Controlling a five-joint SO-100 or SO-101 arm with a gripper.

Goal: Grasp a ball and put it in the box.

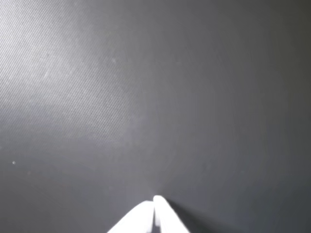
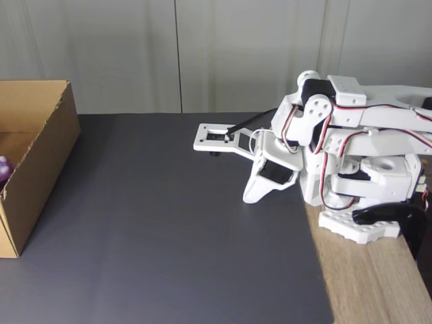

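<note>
The gripper (image 1: 156, 206) has its two white fingers pressed together with nothing between them, pointing nearly level over the dark mat (image 1: 146, 97) in the wrist view. In the fixed view the gripper (image 2: 251, 197) sits low over the mat on the right side of the scene, tucked in close to the folded arm (image 2: 337, 135) and its base. Far to the left stands the box (image 2: 40, 169), open at the top, and a small patch of purple, seemingly the ball (image 2: 4, 169), shows inside it at the left edge of the picture. By the look of it the ball already lies in the box and the arm is folded at rest, so little or nothing seems left to do. Ball and gripper are well apart, the bare mat between them.
</note>
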